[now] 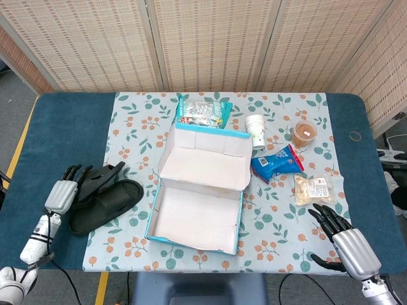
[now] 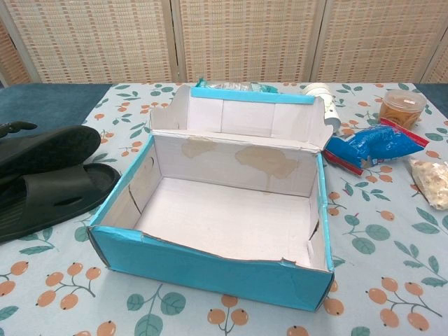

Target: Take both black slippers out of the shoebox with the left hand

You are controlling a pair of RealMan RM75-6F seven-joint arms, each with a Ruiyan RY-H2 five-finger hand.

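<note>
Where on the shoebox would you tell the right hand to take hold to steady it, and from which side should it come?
Probably the shoebox by its right side wall, coming from the right, where the right hand rests open. That wall stands upright with a thin, bare top rim to close over. The front wall looks torn and sagging, and the lid blocks the rear.

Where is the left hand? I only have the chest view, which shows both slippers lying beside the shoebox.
Observer: In the head view the left hand sits just left of the upper slipper, fingers touching it. I can't confirm a grip.
Operator: And the right hand?
Observer: The right hand is over the near right corner of the table, fingers apart, holding nothing.
</note>
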